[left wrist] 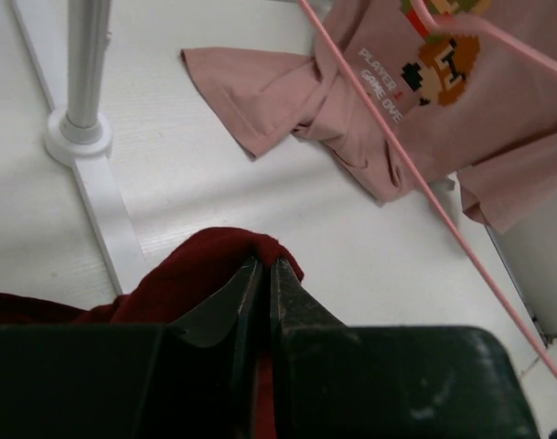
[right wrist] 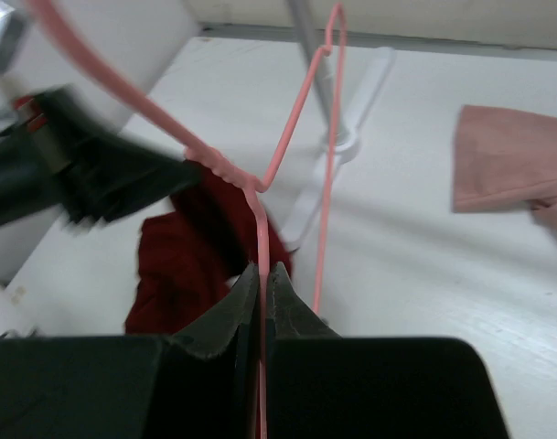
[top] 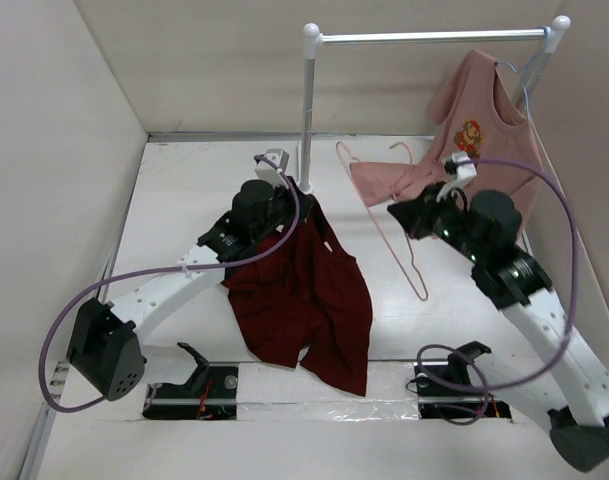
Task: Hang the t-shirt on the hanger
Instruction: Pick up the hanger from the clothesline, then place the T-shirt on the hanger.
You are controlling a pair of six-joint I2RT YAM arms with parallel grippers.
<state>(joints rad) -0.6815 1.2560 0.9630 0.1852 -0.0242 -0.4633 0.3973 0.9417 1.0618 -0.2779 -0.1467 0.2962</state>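
1. One maroon t-shirt (top: 306, 290) sits mid-worktop. Its lowest folds reach toward the near edge, and its top is lifted in my left gripper (left wrist: 264, 265).
2. My left fingers are pressed together on a bunched fold of that cloth.
3. My right gripper (right wrist: 263, 270) is toward the right side of the worktop (top: 184, 210). Its fingers pinch the wire of the one pink hanger (right wrist: 257, 219). The hanger is raised and tilted, its hook pointing toward the far edge.
4. Between my two grippers stands one white post (top: 307, 110) of the clothes rail (top: 434, 37). Its flat foot (left wrist: 104, 210) runs across the worktop just beside the shirt fold I hold.
5. Part of the pink printed t-shirt lies toward the far edge, right of the post and under the hanger's far end.
6. One pink printed t-shirt (top: 484, 120) hangs at the far right corner on one pale hanger (top: 524, 75) from the rail.
7. Walls close the left, far and right edges. The bare worktop lies left of the post and between the maroon shirt and my right arm.
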